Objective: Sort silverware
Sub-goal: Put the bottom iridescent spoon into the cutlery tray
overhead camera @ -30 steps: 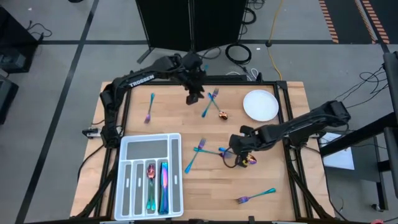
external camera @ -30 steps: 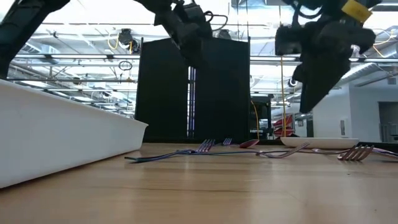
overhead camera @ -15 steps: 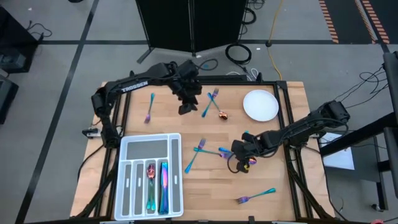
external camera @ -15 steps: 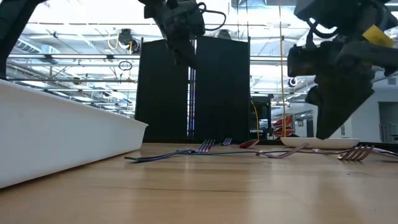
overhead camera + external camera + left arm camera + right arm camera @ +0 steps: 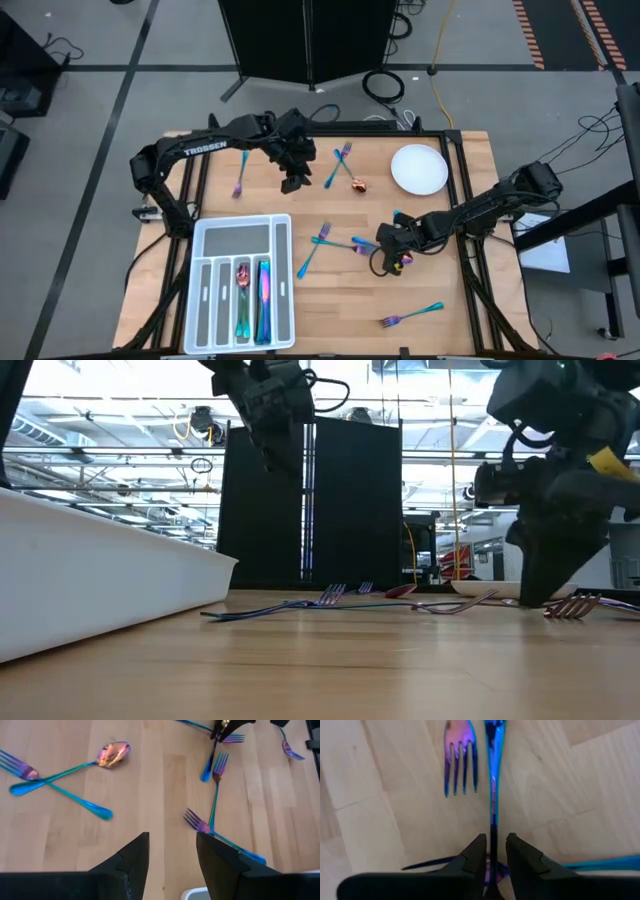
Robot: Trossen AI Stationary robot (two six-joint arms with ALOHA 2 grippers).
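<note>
A wooden bench (image 5: 330,290) sits in a workshop with grey flooring and a black cabinet (image 5: 305,40) behind it. The left tool (image 5: 292,182) hovers above the bench's left-centre part with its fingers (image 5: 131,862) apart and nothing between them. The right tool (image 5: 390,262) is down at the bench's right-centre, its fingers (image 5: 472,855) close on either side of a slim blue utensil handle (image 5: 494,795), beside a purple fork (image 5: 460,757). Rainbow silverware lies scattered: 1 fork (image 5: 240,173) far left, a fork (image 5: 339,165) and a coppery spoon (image 5: 358,184) near the back, crossed forks (image 5: 318,248) at centre, and 1 fork (image 5: 410,316) near the front right. A white compartmented tray (image 5: 205,300) at front left holds a spoon (image 5: 243,290) and a knife (image 5: 264,295). A round white plate (image 5: 418,169) rests at the back right.
</note>
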